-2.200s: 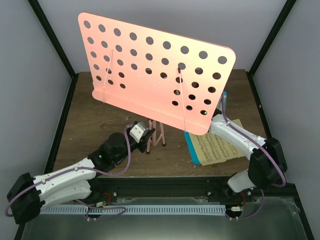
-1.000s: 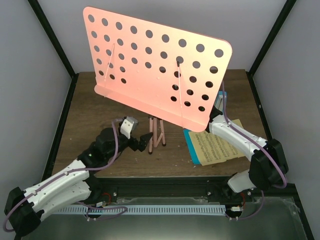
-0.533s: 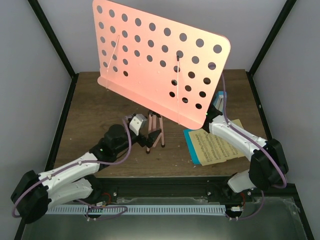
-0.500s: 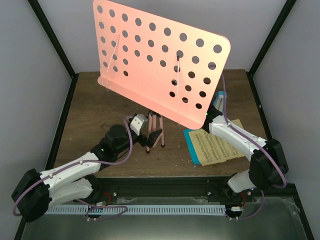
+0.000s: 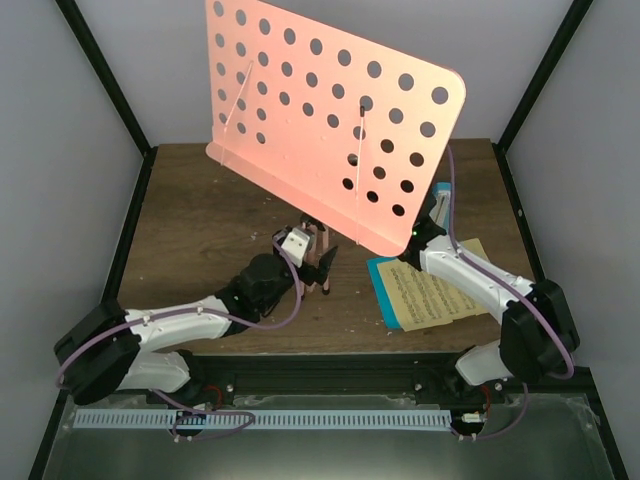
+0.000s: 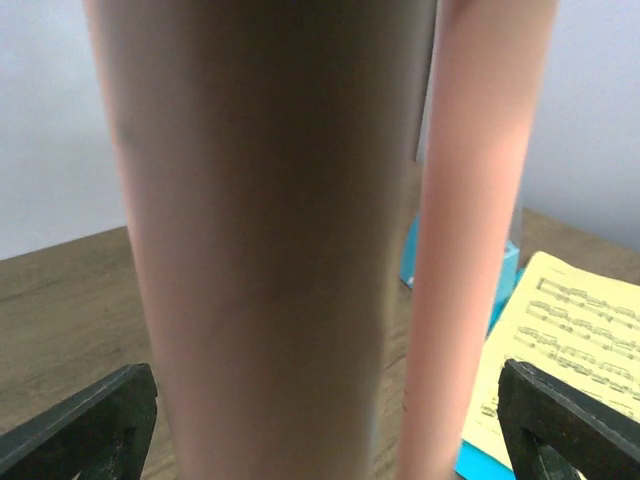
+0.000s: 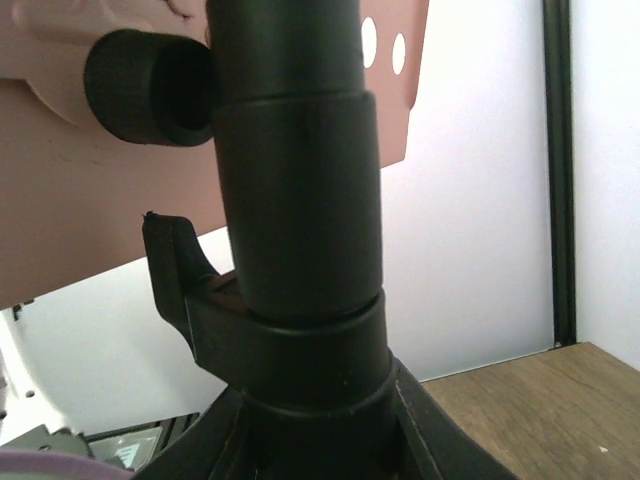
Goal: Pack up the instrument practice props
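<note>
The work surface is a dark brown wood-grain table (image 5: 190, 210) marked with scattered pale specks. Plain pale grey panels enclose it: left wall (image 5: 50, 150), back wall (image 5: 500, 50) and right wall (image 5: 600, 150). Black posts (image 5: 108, 75) rise at both rear corners. A black rail (image 5: 340, 372) borders the near table edge, with a white slotted duct (image 5: 300, 418) and a grey metal tray (image 5: 330, 455) below it. Lighting is even and diffuse, and shadows are soft.

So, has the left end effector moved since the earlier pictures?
Yes. The left end effector has moved right, closer to the music sheets, which have stayed put. It is now open around the legs of the music stand.
</note>
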